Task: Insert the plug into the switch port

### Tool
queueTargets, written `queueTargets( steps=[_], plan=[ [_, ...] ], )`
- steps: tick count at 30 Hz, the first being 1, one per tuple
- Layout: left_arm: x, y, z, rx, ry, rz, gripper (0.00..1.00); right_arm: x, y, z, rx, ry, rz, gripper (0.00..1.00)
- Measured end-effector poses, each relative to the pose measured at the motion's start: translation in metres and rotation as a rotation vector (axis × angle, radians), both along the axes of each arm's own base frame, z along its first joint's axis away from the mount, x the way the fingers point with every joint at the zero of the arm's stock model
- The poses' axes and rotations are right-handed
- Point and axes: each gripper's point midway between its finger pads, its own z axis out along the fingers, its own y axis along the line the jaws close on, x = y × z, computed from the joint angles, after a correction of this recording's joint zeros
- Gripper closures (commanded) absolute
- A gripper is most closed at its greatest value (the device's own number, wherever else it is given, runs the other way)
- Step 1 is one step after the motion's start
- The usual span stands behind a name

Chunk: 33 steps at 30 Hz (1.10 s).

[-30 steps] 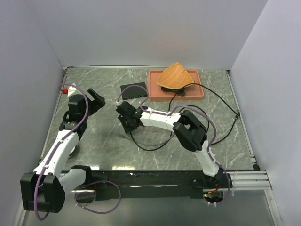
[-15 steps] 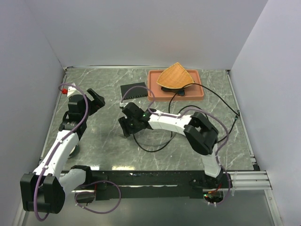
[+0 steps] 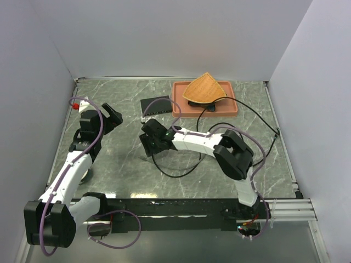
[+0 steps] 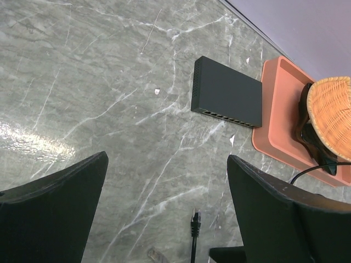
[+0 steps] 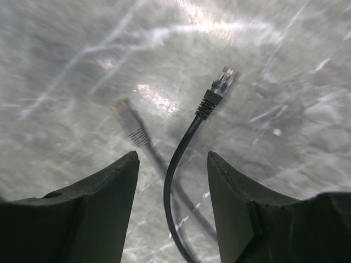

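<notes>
The right gripper (image 5: 173, 159) stands parted, gripping nothing. The black cable (image 5: 176, 159) runs up between its fingers (image 5: 109, 186), and its lower end is cut off by the frame. The plug (image 5: 222, 82) is up clear of the table (image 5: 66, 66) just ahead of the fingertips, its long axis pointing away from them, clear tip foremost. A dim twin beside it may be a reflection; I cannot tell. The switch box (image 4: 225, 92), with the switch port (image 4: 227, 116) row on one long edge, sits just beside the tray (image 4: 274, 109). The left gripper (image 4: 167, 159) hangs wide and empty.
</notes>
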Motion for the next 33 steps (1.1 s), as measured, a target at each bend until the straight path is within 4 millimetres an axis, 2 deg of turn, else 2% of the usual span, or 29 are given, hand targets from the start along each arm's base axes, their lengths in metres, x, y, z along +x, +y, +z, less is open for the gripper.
queueTargets(
  steps=[2,6,7,8,11,16,18,20,21,23,24,26,27,28,29,31,33],
  plan=[
    [0.0,0.0,0.0,0.001,0.0,0.0,0.04,-0.002,0.0,-0.015,-0.023,0.024,0.0,0.42],
    [0.0,0.0,0.0,0.003,0.0,-0.001,0.04,-0.005,-0.002,-0.036,-0.064,0.065,-0.002,0.59],
    [0.0,0.0,0.0,0.003,0.0,-0.001,0.04,-0.004,-0.001,-0.037,-0.067,0.067,-0.004,0.66],
    [0.0,0.0,0.0,0.003,0.001,-0.001,0.04,-0.004,0.001,-0.036,-0.062,0.069,-0.003,0.8],
    [0.0,0.0,0.0,0.003,0.001,-0.001,0.04,0.0,0.009,-0.035,-0.05,0.071,0.003,1.0],
    [0.0,0.001,0.0,0.004,0.001,0.001,0.04,-0.005,0.012,-0.033,-0.031,0.086,0.037,1.0],
    [0.0,0.001,0.0,0.005,0.001,0.004,0.04,-0.01,0.006,-0.015,0.0,0.075,0.066,1.0],
    [0.0,0.001,0.0,0.005,0.001,0.004,0.04,-0.015,0.0,0.023,0.063,0.038,0.095,1.0],
    [0.0,0.001,-0.001,0.005,0.001,0.004,0.04,-0.016,-0.004,0.052,0.116,0.0,0.109,1.0],
    [0.0,0.001,-0.002,0.005,0.004,0.003,0.04,-0.01,-0.016,0.125,0.254,-0.114,0.113,1.0],
    [0.0,0.001,-0.002,0.005,0.005,0.003,0.04,-0.006,-0.028,0.174,0.355,-0.202,0.107,1.0],
    [0.001,0.001,-0.002,0.005,0.006,0.003,0.04,0.003,-0.07,0.273,0.559,-0.4,0.056,1.0],
    [0.001,0.001,-0.002,0.005,0.006,0.003,0.04,0.001,-0.091,0.309,0.637,-0.482,0.034,1.0],
    [0.001,0.001,-0.002,0.005,0.006,0.003,0.04,-0.001,-0.123,0.345,0.718,-0.581,-0.01,1.0],
    [0.001,0.001,-0.002,0.005,0.005,0.003,0.04,-0.006,-0.153,0.371,0.775,-0.667,-0.051,1.0],
    [0.001,0.001,-0.002,0.005,0.006,0.004,0.04,-0.025,-0.192,0.4,0.841,-0.787,-0.097,1.0],
    [0.001,0.001,-0.003,0.005,0.008,0.004,0.04,-0.053,-0.215,0.422,0.899,-0.878,-0.089,1.0]
  ],
)
